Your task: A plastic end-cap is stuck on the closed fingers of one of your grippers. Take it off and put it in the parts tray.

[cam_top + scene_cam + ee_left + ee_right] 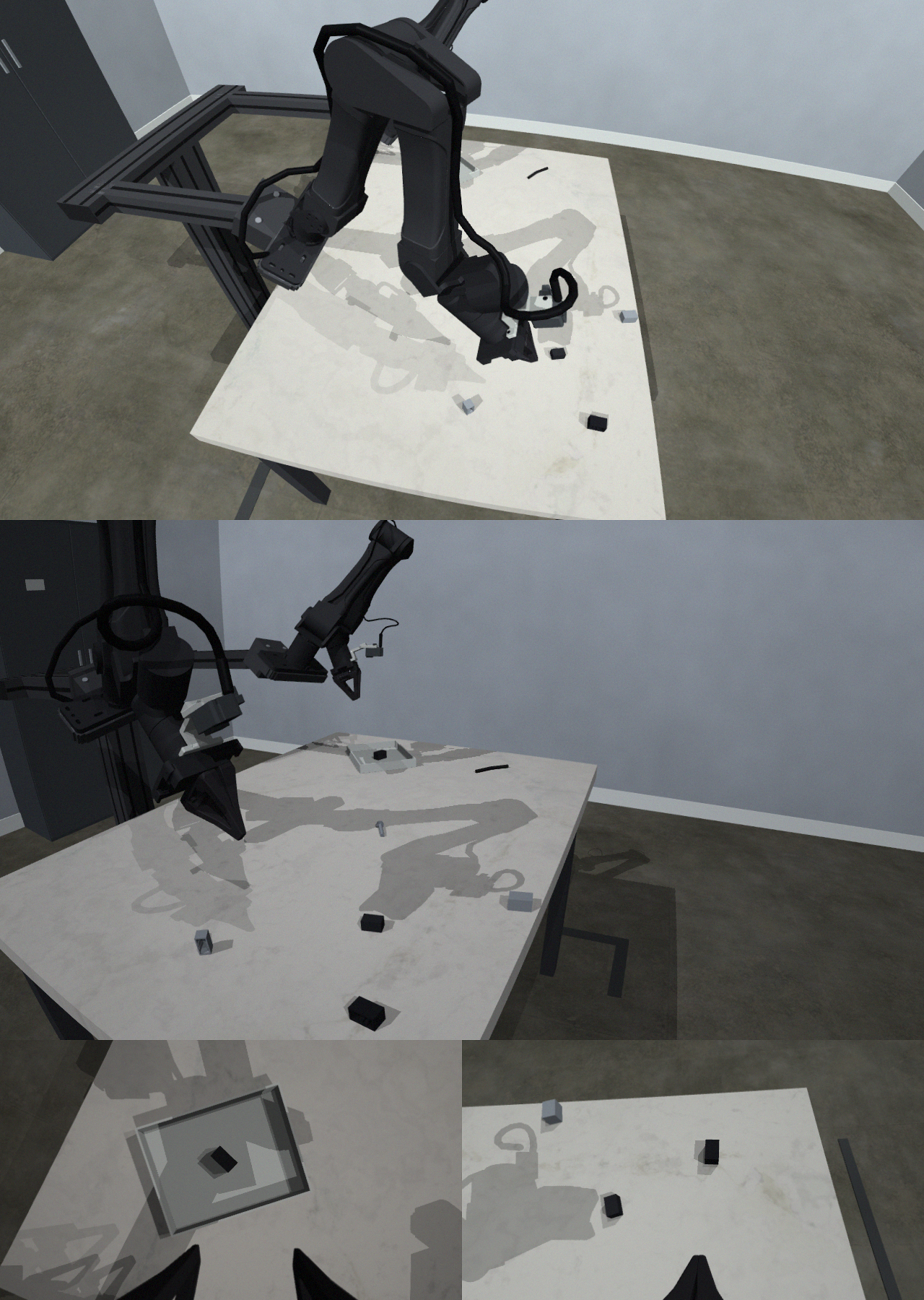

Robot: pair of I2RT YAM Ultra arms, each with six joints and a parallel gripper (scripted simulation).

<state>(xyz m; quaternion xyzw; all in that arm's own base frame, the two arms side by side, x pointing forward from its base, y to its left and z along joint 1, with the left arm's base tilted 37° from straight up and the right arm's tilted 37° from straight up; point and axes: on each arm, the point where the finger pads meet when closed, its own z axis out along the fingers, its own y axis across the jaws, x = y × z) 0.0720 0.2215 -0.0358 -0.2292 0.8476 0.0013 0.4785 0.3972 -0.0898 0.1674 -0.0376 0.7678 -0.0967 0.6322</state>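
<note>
A small black end-cap point(379, 752) point(224, 1159) lies inside the shallow grey parts tray point(385, 766) point(188, 1184), near the middle of its floor. My left gripper point(245, 1254) point(354, 697) is open and empty, above the tray. My right gripper point(699, 1263) point(241, 836) is shut, with nothing on its fingertips, and hangs above the table well away from the tray. In the top view the right arm hides most of the tray.
Two black blocks point(557, 352) point(597, 422), a grey block point(628, 315) point(551, 1111) at the table edge and a hollow grey piece point(468, 406) point(203, 942) lie on the table. A bolt point(381, 829) and a thin black strip point(491, 768) lie nearer the tray.
</note>
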